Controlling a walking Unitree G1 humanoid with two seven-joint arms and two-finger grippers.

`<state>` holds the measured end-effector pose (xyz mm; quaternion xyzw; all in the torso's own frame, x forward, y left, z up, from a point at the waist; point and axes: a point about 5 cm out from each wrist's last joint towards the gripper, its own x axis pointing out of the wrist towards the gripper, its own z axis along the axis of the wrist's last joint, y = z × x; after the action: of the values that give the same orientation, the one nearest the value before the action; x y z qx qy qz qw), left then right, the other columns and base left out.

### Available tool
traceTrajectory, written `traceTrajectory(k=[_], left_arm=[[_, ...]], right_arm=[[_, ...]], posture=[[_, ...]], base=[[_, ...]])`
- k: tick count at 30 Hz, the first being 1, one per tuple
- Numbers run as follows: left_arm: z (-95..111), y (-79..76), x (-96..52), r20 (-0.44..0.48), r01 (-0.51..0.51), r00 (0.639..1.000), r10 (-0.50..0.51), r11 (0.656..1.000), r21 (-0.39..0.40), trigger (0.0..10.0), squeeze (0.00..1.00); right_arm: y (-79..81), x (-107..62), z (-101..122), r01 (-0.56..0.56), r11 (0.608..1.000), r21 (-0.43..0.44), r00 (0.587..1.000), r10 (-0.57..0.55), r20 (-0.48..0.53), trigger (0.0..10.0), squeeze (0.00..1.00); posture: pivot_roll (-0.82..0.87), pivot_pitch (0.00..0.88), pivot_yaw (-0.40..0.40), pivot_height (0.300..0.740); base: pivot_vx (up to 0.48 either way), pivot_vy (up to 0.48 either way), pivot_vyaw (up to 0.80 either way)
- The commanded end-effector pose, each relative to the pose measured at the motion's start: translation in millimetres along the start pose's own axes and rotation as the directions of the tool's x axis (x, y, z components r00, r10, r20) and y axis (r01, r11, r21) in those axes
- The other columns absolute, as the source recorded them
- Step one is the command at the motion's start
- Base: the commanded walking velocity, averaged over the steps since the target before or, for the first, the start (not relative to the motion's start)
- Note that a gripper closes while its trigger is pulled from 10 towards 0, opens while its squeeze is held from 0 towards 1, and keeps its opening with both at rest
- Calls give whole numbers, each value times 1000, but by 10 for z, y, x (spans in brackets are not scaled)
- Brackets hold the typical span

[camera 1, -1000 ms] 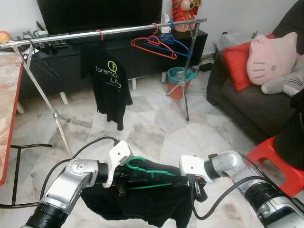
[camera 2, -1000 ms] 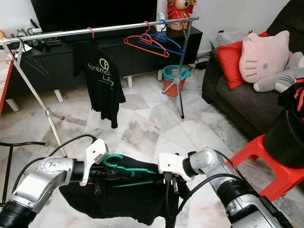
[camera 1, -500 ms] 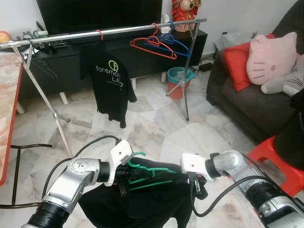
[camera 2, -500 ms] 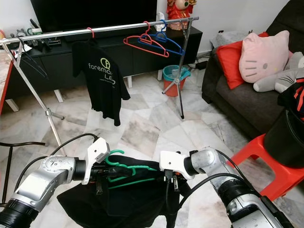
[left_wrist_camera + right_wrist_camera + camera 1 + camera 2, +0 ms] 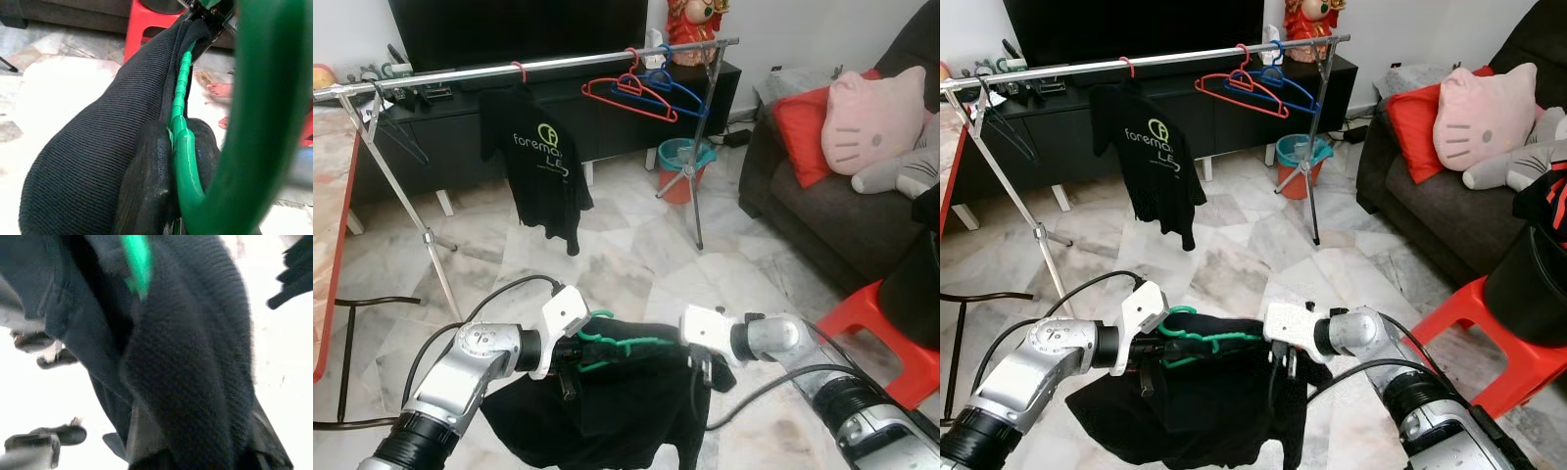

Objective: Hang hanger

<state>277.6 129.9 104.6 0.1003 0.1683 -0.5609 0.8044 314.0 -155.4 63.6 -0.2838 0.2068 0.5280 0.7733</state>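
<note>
A green hanger with a black garment draped over it hangs low in front of me, between my two grippers. My left gripper is shut on the hanger just below its hook; in the left wrist view the green wire runs between the black fingers. My right gripper is at the hanger's other end, pressed into the cloth, and the garment covers it there. The silver clothes rail crosses the room ahead, well above and beyond the hanger.
On the rail hang a black printed T-shirt, a red hanger and a blue hanger. A bucket stands by the rack's right leg. A sofa and a red stool are on the right, a table edge on the left.
My right gripper has moved left towards the left one, and the black garment now lies higher over the hanger's right end. The hanger is held at about the same height.
</note>
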Motion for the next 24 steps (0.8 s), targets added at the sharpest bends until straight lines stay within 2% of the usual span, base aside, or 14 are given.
traceTrajectory(k=[1, 3, 6, 8, 10, 14, 18, 24], left_arm=[[-144, 56, -80, -74, -49, 996, 46, 998, -38, 0, 0], [-153, 48, -76, -83, -39, 996, 36, 999, -36, 0, 0], [-158, 44, -74, -88, -36, 996, 33, 999, -33, 0, 0], [-167, 40, -68, -94, -33, 995, 30, 999, -28, 0, 0], [-174, 38, -66, -96, -32, 995, 29, 999, -25, 0, 0], [-212, 27, -70, -119, -28, 993, 26, 999, -20, 0, 0], [-259, 23, -68, -136, -30, 990, 27, 999, -23, 0, 0], [-290, 37, -73, -152, -40, 988, 36, 999, -22, 0, 0]], right_arm=[[-70, -111, 19, 27, 998, 50, 998, -31, 63, 10000, 1000], [63, -116, -38, -107, 994, 26, 994, 106, 40, 10000, 1000], [102, -121, -57, -155, 988, 24, 988, 154, 27, 10000, 1000], [182, -149, -98, -257, 966, 5, 966, 257, -8, 10000, 1000], [150, -177, -129, -241, 970, -2, 970, 241, -39, 10000, 1000], [63, -223, -115, -186, 983, -4, 982, 186, -38, 10000, 1000], [2, -261, -68, -144, 990, 10, 990, 144, -5, 10000, 1000], [0, -308, -50, -138, 990, 31, 990, 137, 34, 10000, 1000]], posture=[[74, 0, -58, 740], [74, 0, -59, 740], [72, 0, -57, 740], [73, 0, -59, 740], [73, 0, -59, 740], [70, 0, -58, 740], [66, 0, -55, 740], [64, 0, -52, 740]], base=[[0, 0, 0], [0, 0, 0], [0, 0, 0], [0, 0, 0], [0, 0, 0], [0, 0, 0], [0, 0, 0], [0, 0, 0]])
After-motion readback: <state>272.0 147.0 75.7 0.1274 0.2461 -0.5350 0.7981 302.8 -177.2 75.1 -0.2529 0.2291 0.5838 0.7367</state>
